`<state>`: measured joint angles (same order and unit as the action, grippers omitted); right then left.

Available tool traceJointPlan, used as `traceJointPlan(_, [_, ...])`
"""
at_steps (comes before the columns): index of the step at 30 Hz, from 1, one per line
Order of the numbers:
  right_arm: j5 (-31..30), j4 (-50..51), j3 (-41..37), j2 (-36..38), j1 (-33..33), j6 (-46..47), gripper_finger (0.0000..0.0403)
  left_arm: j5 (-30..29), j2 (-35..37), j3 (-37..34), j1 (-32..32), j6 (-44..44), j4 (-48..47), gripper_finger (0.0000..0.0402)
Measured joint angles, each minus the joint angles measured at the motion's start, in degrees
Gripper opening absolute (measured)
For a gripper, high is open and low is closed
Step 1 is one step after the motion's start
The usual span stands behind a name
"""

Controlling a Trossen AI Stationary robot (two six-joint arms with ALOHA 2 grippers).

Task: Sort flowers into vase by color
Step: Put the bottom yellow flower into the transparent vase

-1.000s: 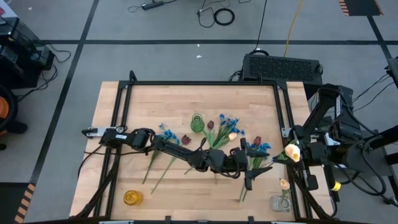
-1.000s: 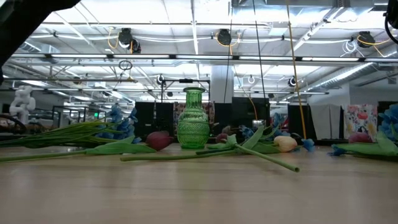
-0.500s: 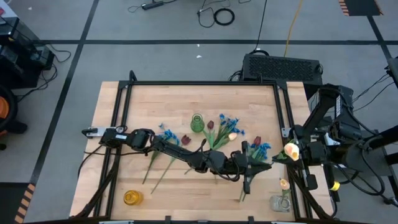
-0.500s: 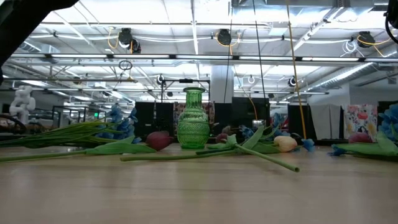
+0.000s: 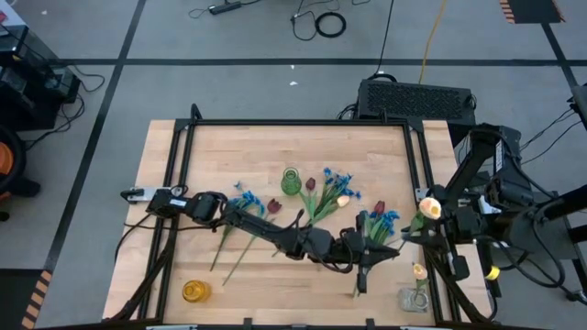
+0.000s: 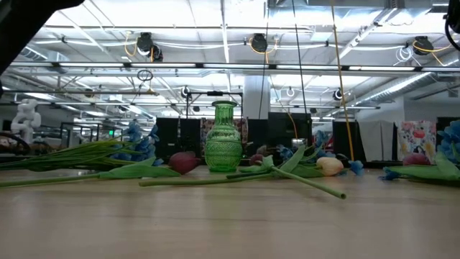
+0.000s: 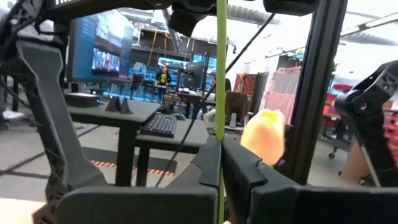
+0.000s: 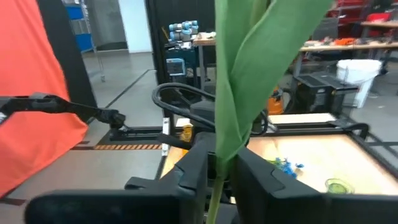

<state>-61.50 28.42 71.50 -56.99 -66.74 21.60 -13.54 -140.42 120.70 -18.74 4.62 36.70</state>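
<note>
My left gripper reaches across the table's near right part and is shut on the thin green stem of a cream-yellow tulip, whose head shows above the table's right edge. My right gripper stands there too, its fingers a little apart on either side of the same flower's stem and leaf. Blue, dark red and cream flowers lie on the table around a green vase. A clear vase at the near right corner holds one cream tulip. My left gripper pinches the tulip's stem between its two fingers, below the head. The fingers come roughly level from the table's left and lie across the stem. The stem stands upright in the hold, and the flower is clear of the table.
A yellow vase stands at the near left corner. In the low view the green vase is upright among lying stems. A black frame borders the table; a black box sits behind its far right.
My left gripper has shut on the tulip's stem and shifted slightly toward the table's near edge. The tulip's head has swung a little toward the far edge.
</note>
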Motion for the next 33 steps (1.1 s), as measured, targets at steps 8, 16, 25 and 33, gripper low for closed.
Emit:
traceJointPlan(8, [-1.41,-0.83,0.0,0.78,0.0,5.69,0.011,-0.07,0.0,0.0,-0.18,5.62,-0.43,0.0008])
traceJointPlan(16, [-1.44,-0.81,0.0,1.92,0.0,5.8,0.0115,-0.2,0.0,0.0,-1.31,5.62,-0.47,0.0008])
traceJointPlan(25, [-1.34,-0.25,0.0,2.16,-0.13,4.91,0.0017,-0.48,0.02,-0.02,-1.64,5.6,-0.77,0.0008])
traceJointPlan(33, [-1.16,1.35,-0.02,2.57,-0.17,5.53,0.0007,-0.6,0.17,-0.01,-2.19,5.63,-3.48,0.0055])
